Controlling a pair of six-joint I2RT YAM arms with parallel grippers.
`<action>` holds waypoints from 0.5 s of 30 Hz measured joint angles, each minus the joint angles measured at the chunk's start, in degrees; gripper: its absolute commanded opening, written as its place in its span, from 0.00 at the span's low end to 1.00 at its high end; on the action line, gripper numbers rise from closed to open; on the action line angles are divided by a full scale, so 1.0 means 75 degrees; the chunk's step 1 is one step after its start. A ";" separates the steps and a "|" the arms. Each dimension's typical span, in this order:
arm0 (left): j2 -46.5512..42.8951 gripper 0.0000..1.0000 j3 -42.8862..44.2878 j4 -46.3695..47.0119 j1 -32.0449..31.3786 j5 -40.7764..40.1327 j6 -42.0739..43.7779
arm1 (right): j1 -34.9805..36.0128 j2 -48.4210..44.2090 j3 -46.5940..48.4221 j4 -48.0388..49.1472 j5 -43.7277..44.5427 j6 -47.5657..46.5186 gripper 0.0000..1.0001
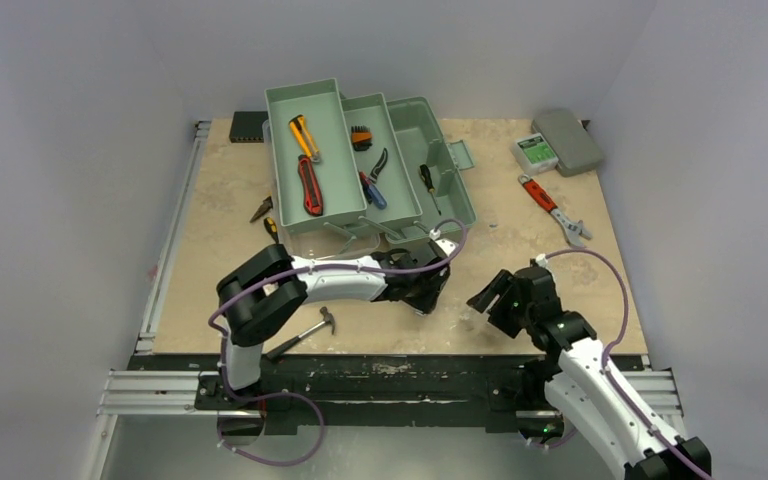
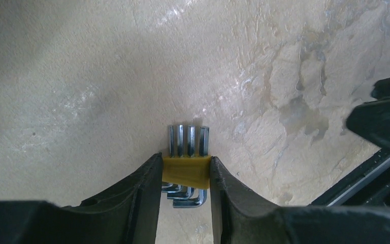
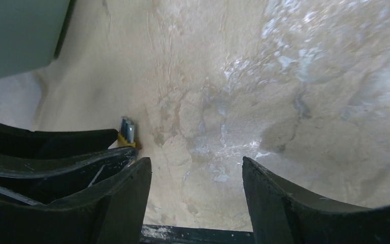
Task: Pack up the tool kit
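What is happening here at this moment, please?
Two robot arms are packing a tool kit. The left gripper is shut on a yellow hex key set over the table, near the front of the open green toolbox. The right gripper is open and empty beside it. Several tools lie in the trays; a hammer and a red wrench lie on the table.

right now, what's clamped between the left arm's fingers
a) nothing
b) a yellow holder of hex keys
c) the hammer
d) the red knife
b: the left wrist view shows the left fingers pressed against both sides of the yellow holder of hex keys.
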 measured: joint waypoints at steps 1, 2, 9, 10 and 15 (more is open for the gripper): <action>-0.0038 0.02 -0.0061 0.0061 0.0029 0.0070 -0.0015 | 0.0000 -0.0003 -0.0143 0.0169 -0.0189 0.0020 0.66; -0.0093 0.02 -0.0149 0.0125 0.0055 0.0178 -0.0023 | 0.0000 -0.0020 -0.0318 0.0405 -0.0428 0.0050 0.66; -0.0606 0.01 -0.0947 0.0586 0.0154 0.0994 -0.0119 | 0.0000 0.0195 -0.0970 0.2060 -0.1486 0.0612 0.66; -0.0650 0.01 -0.1032 0.0679 0.0189 0.1107 -0.0157 | 0.0000 0.0326 -0.1020 0.2358 -0.1626 0.0723 0.66; -0.0816 0.01 -0.1309 0.1046 0.0318 0.1495 -0.0224 | 0.0000 0.1052 -0.1174 0.3445 -0.2090 0.1119 0.66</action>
